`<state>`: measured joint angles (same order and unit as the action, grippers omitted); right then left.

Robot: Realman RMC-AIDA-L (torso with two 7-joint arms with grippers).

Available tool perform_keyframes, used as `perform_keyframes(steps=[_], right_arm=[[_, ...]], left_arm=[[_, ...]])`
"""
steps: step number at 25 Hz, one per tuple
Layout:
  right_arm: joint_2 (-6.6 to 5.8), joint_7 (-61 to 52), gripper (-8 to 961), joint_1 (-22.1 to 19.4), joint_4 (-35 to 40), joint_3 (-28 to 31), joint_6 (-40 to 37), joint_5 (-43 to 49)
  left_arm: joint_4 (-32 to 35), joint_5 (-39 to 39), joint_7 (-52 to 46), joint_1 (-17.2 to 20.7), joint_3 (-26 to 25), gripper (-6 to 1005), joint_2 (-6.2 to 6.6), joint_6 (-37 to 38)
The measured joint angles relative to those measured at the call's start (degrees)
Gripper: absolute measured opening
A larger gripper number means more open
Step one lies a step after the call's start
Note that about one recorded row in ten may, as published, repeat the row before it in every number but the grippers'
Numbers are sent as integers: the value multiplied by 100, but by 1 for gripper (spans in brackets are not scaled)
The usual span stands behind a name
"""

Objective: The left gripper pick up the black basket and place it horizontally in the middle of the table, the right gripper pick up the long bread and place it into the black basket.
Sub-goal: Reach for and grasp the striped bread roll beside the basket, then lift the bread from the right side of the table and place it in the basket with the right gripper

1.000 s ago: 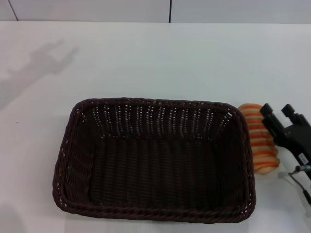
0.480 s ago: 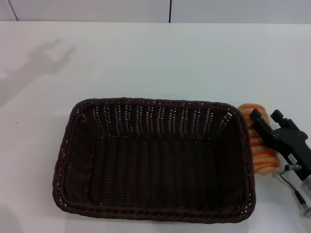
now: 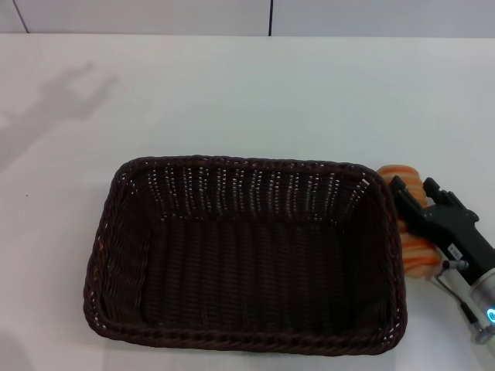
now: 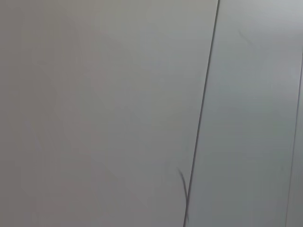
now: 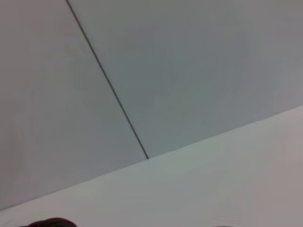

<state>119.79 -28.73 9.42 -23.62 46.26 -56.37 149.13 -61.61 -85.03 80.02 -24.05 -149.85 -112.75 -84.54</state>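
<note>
The black basket lies lengthwise across the middle of the white table, empty. The long bread, tan with orange stripes, lies on the table just beyond the basket's right rim. My right gripper is low over the bread, open, with one finger on each side of its middle and covering part of it. My left gripper is out of view; only its shadow falls on the table's far left. The left wrist view shows only a wall.
A grey panelled wall with a dark seam stands behind the table. The right wrist view shows the wall, the table's far part and a dark sliver at the picture's edge.
My right gripper has moved left and down from beside the bread to over it, and now covers more of the loaf. The left arm's shadow has drifted slightly. The basket and bread have not moved.
</note>
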Motion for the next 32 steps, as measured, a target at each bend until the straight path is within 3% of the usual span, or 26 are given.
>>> perform_keyframes(steps=[12,17,20,26,28,29,32], right_arm=[[0,-1,649,71,-91,-160,37,0],[0,-1,514,94,-93,-174,36,0],[-16,-2,489,39,-96,-135,-54,-12],[-140,-12,439,-262,-37,26,-1094,-282],[-248,-89,422,-428,-14,96,-1904,-280],[-248,-89,418,-428,-14,96,-1904,-280],[-320,-165,405,-512,0,7,-2853,-141]], left_arm=[[-13,166,14,61,-54,560,6,-219],[-18,262,0,110,-59,560,40,-282],[-18,310,-2,135,-62,559,42,-288],[-18,321,-28,151,-62,559,43,-328],[-18,321,-61,150,-60,559,49,-356],[-18,321,-61,150,-60,559,49,-356],[-55,321,-114,141,-48,559,52,-359]])
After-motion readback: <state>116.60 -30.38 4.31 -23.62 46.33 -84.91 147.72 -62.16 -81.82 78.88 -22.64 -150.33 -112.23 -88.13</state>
